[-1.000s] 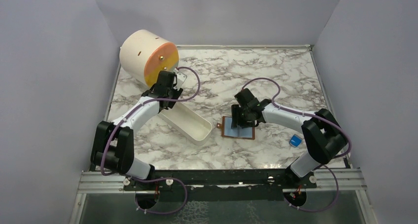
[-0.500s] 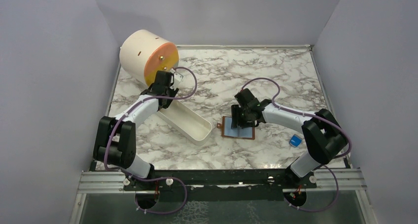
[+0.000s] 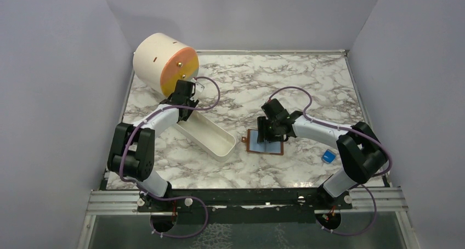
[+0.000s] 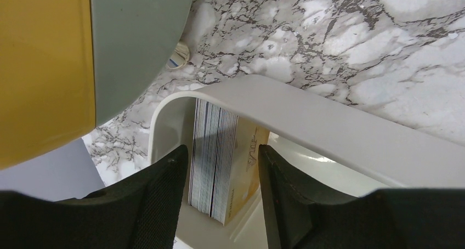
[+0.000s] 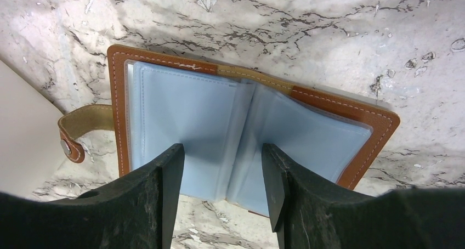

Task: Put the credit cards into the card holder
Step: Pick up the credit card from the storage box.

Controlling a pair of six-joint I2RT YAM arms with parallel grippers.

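Credit cards [image 4: 219,167]: 1 stack in 1 tray [image 4: 329,134], left claw [image 4: 223,148] astride, grip unclear; 1 card holder [image 5: 192,106] under wide right claw [image 5: 222,147].

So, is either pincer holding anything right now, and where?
Nothing held. Left pincer stands open astride the cards in the tray; right pincer open over the wallet.

The left arm [image 3: 159,117] reaches forward, elbow bent, its left gripper [image 4: 222,161] tipped downward with fingers spread apart. The right arm [image 3: 318,129] bends inward, its right gripper [image 5: 222,156] pointing down, fingers wide.
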